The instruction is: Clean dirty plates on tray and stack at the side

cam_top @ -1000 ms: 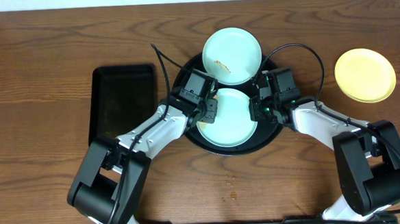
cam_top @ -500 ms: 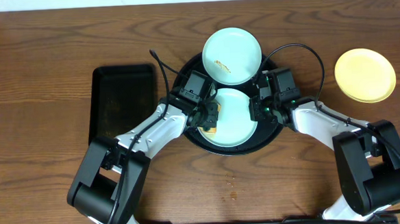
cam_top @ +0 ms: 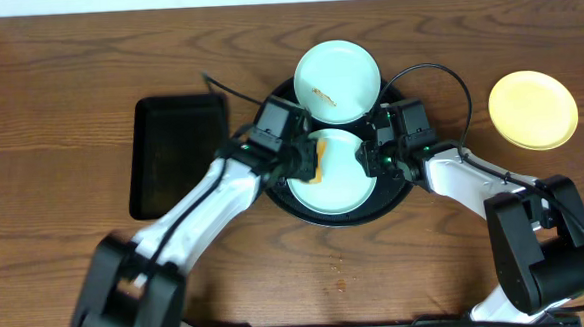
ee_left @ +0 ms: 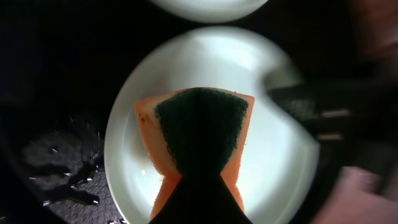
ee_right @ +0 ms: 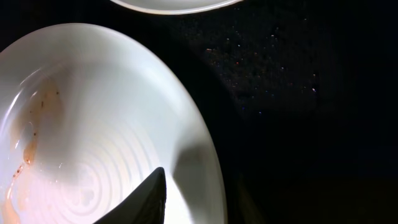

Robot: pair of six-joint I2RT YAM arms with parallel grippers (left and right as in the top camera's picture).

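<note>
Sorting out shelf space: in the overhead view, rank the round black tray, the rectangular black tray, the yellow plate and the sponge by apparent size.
1. round black tray, largest, though plates and arms cover much of it
2. rectangular black tray
3. yellow plate
4. sponge, clearly smallest

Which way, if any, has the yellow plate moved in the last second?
No. The yellow plate holds the same spot, just as far to the right of the round black tray as before.
</note>
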